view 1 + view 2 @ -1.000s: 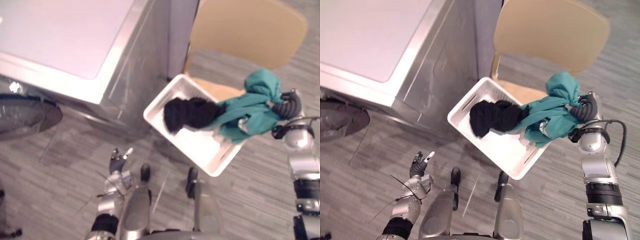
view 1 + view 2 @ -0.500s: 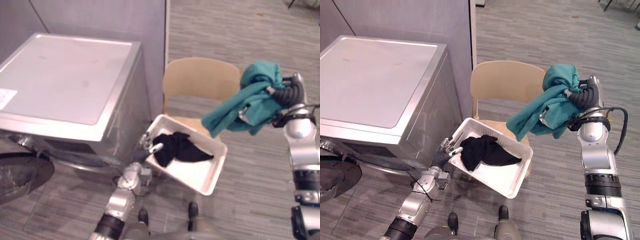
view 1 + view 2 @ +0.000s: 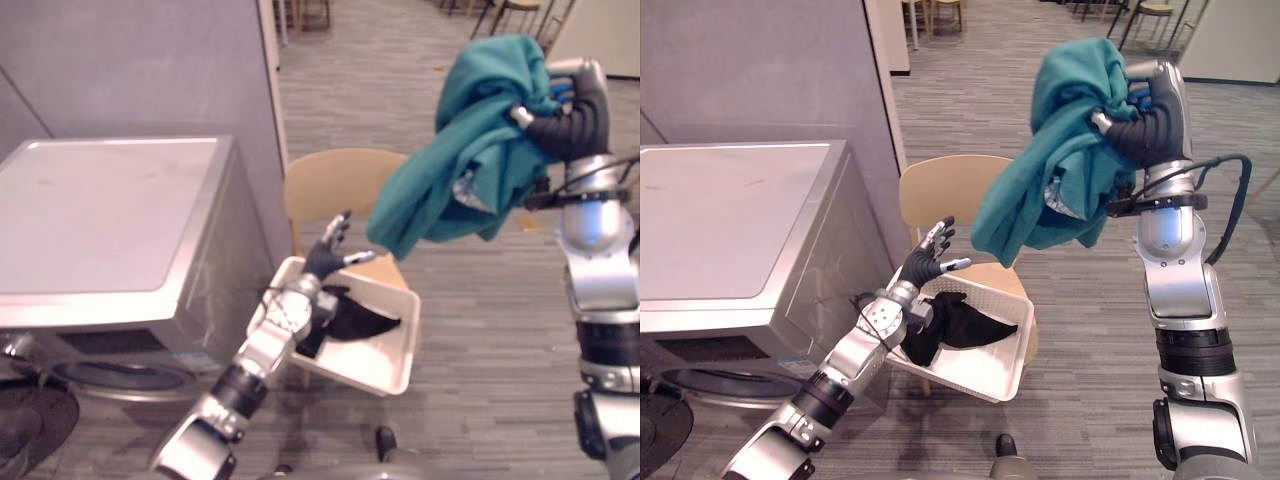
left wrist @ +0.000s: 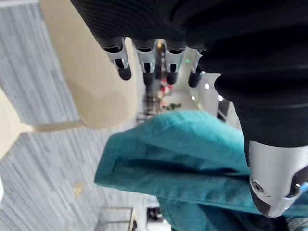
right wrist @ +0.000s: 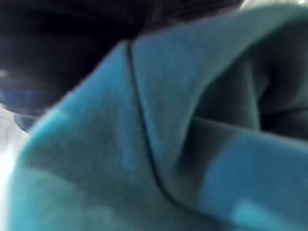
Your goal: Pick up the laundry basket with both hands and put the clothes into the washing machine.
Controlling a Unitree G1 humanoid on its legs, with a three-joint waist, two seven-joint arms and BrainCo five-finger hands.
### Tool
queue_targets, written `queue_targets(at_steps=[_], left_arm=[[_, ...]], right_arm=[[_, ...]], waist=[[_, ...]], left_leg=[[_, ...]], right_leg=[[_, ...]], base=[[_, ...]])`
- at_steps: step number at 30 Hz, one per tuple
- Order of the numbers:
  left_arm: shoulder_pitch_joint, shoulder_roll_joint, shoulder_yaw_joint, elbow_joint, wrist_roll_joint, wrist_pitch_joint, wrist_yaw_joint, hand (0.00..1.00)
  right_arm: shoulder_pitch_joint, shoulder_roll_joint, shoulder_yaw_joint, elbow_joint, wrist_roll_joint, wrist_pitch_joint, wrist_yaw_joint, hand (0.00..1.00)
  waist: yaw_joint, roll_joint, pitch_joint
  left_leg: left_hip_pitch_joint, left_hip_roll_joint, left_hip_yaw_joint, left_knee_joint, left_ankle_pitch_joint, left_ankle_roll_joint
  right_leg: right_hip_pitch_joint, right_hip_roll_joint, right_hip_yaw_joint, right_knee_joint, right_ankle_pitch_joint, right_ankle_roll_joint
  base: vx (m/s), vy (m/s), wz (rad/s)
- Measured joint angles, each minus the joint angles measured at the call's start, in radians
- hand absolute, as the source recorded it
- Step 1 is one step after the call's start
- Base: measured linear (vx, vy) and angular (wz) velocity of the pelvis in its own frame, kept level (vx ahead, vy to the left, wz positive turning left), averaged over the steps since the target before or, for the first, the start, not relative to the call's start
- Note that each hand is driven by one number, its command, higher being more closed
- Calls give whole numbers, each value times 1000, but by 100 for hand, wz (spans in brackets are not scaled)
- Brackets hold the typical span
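The washing machine (image 3: 730,210) stands on the robot's left against a grey wall, its flat silver top bare and the round opening in its front low at the near edge of the view. Just beside it, to the right, is a tan wooden chair (image 3: 940,195) with its backrest toward the wall. High on the right a teal garment (image 3: 1060,150) hangs in the air, well above the chair and clear of it, bunched at the top and trailing down in loose folds toward the chair's backrest. The white laundry basket (image 3: 985,372) rests on the chair's seat, reaching out over its front edge, and neither hand touches it. Inside it lies a crumpled black garment (image 3: 960,325), reaching across toward the side farther from the machine. The right hand (image 3: 1145,115) is raised at the top of the teal garment with its fingers curled into the cloth, holding it up; the cloth lies right against it in the right wrist view. The left hand (image 3: 923,262) is lifted over the basket's left rim, its fingers (image 4: 121,60) straight and spread wide, holding nothing and touching nothing.
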Motion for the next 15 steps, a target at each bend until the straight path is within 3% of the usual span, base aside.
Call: queue_targets(at_steps=[7,15], left_arm=[[-204,-39,-36,189,2,4,50,0],[-333,-58,-67,220,-1,5,98,0]], right_arm=[[-58,17,82,-18,7,-21,-2,100],[-58,82,123,-63,20,-23,-1,100]], waist=[[-26,0,-5],[-33,0,-6]], left_leg=[[18,-1,37,-13,-1,-2],[18,-2,42,-13,-3,-3]], right_leg=[[-2,9,36,-14,12,2],[-3,9,43,-20,15,3]], base=[[2,-7,-16],[6,-3,-3]])
